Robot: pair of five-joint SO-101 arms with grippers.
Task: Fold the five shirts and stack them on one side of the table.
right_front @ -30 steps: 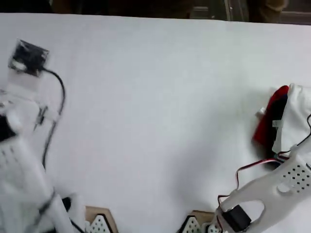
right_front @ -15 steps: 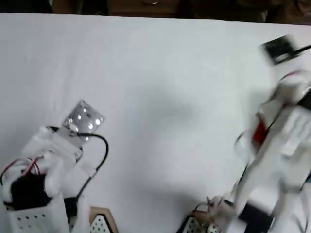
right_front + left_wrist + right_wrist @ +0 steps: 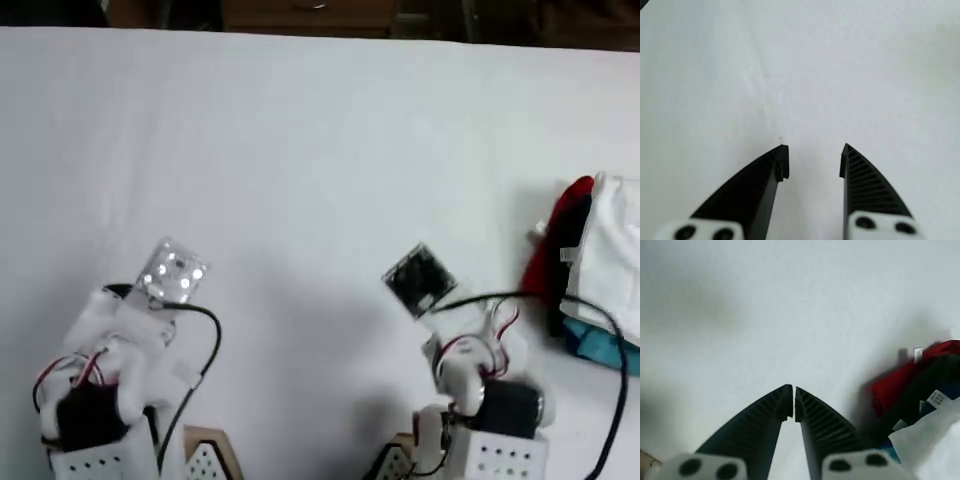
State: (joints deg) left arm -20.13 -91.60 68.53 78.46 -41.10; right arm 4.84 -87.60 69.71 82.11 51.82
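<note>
Now the stack of shirts (image 3: 610, 250) is lying at the right edge of the white counter (image 3: 320, 150), showing red, black, blue and white layers. Both arms are sitting at the near edge. The left pincer (image 3: 812, 155) is hanging open over the counter. The right pincer (image 3: 793, 396) is resting closed and empty near the stack.

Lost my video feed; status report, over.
Left gripper open, empty. Right gripper shut, empty. Shirt stack at table edge, right arm's side, neither gripper touching it.
</note>
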